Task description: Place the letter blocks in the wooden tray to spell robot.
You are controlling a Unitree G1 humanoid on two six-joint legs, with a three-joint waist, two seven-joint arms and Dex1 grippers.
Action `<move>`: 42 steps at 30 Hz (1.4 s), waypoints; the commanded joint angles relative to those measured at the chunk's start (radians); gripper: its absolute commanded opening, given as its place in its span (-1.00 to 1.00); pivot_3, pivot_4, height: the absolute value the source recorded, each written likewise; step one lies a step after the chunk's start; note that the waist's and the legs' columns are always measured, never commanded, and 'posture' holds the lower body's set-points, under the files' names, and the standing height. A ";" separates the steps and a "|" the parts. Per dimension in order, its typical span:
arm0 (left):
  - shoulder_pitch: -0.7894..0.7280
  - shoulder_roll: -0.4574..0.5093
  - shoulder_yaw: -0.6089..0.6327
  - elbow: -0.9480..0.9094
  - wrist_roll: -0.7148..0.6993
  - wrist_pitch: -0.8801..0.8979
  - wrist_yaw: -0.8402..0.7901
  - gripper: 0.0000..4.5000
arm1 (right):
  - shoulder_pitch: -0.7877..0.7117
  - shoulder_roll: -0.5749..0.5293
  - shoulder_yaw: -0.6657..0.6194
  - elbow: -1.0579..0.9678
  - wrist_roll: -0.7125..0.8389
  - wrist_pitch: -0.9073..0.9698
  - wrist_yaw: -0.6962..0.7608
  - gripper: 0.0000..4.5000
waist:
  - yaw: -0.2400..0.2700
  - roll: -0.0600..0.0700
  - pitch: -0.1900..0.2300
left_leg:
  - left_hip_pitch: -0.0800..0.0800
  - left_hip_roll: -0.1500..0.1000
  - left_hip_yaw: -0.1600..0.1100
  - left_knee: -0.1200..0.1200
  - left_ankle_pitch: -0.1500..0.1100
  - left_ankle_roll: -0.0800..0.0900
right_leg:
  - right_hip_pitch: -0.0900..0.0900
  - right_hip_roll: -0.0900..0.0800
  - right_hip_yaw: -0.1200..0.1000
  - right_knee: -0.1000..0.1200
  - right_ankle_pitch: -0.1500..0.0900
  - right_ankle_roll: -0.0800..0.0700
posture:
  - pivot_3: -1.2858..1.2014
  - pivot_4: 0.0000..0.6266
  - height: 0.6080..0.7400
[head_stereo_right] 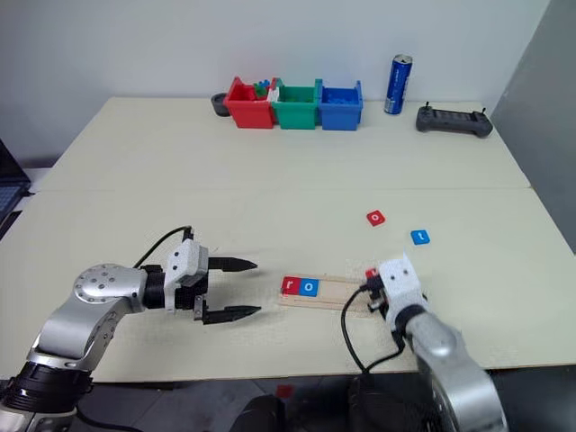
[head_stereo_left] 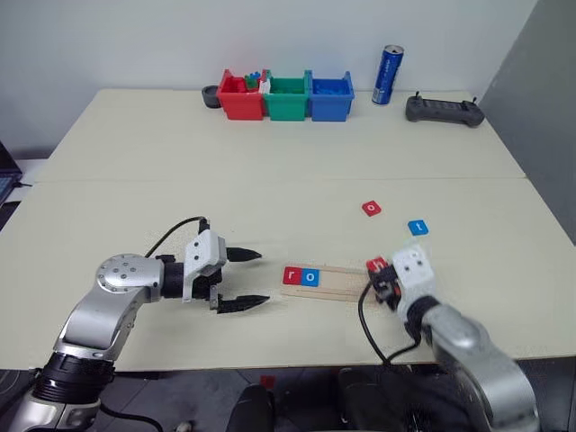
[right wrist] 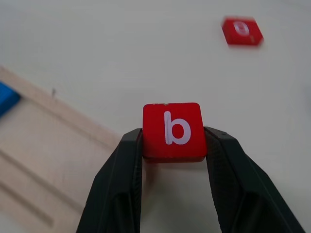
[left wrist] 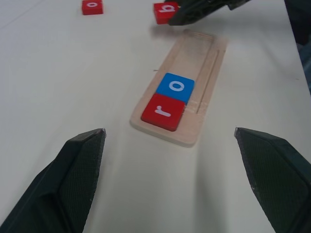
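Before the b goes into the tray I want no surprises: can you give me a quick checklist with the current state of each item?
1. b tile clamped in right gripper: ok.
2. r and o already seated in tray, in order: ok.
3. Third slot beside the o free: ok.
4. Left gripper open and off the tray: ok.
5. Red o and blue t lying on the table, reachable later: ok.
6. b facing the right way for the slot: cannot tell.
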 commanded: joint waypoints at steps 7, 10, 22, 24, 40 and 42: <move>-0.101 0.008 -0.039 -0.087 -0.011 0.055 0.005 1.00 | 0.078 0.149 -0.127 -0.047 -0.006 0.004 -0.110 -0.35 | -0.005 0.000 0.000 | 0.002 0.001 0.001 0.001 0.001 -0.001 | 0.001 0.001 0.001 0.000 -0.001 0.004 | 0.03 -0.52 1.00; -0.136 0.004 -0.049 -0.111 -0.019 0.099 0.019 1.00 | 0.049 0.171 -0.169 -0.001 0.006 0.010 -0.110 -0.35 | -0.005 0.000 0.000 | 0.001 0.001 0.001 0.001 0.001 -0.001 | 0.001 0.001 0.001 0.000 -0.001 0.004 | 0.03 -0.52 1.00; -0.133 0.011 -0.037 -0.176 -0.030 0.169 0.069 1.00 | 0.031 0.127 -0.232 -0.048 0.069 -0.011 -0.018 0.99 | -0.005 0.000 0.000 | 0.001 0.001 0.001 0.000 0.001 -0.001 | 0.001 0.001 0.000 0.000 0.001 0.000 | 0.03 -0.52 1.00; -0.124 0.012 -0.034 -0.175 -0.029 0.163 0.070 1.00 | 0.013 0.088 -0.269 -0.050 0.110 -0.021 0.040 0.99 | -0.005 0.000 0.000 | 0.001 0.001 0.001 0.000 0.001 -0.001 | 0.001 0.001 0.000 0.000 0.001 0.000 | 0.03 -0.52 1.00; -0.016 0.021 -0.013 -0.046 0.005 -0.040 0.017 1.00 | -0.152 -0.575 -0.222 0.465 0.211 -0.564 0.850 0.99 | -0.003 0.000 0.000 | 0.005 0.000 0.001 0.001 0.001 0.000 | 0.006 0.001 0.000 -0.001 0.002 -0.001 | 0.03 -0.52 1.00; -0.001 0.026 -0.009 -0.050 0.001 -0.051 0.013 1.00 | -0.193 -0.595 -0.183 0.537 0.190 -0.614 0.889 0.99 | -0.003 0.000 0.000 | 0.005 0.000 0.002 0.001 0.001 0.000 | 0.006 0.001 0.001 -0.001 0.002 -0.001 | 0.03 -0.52 1.00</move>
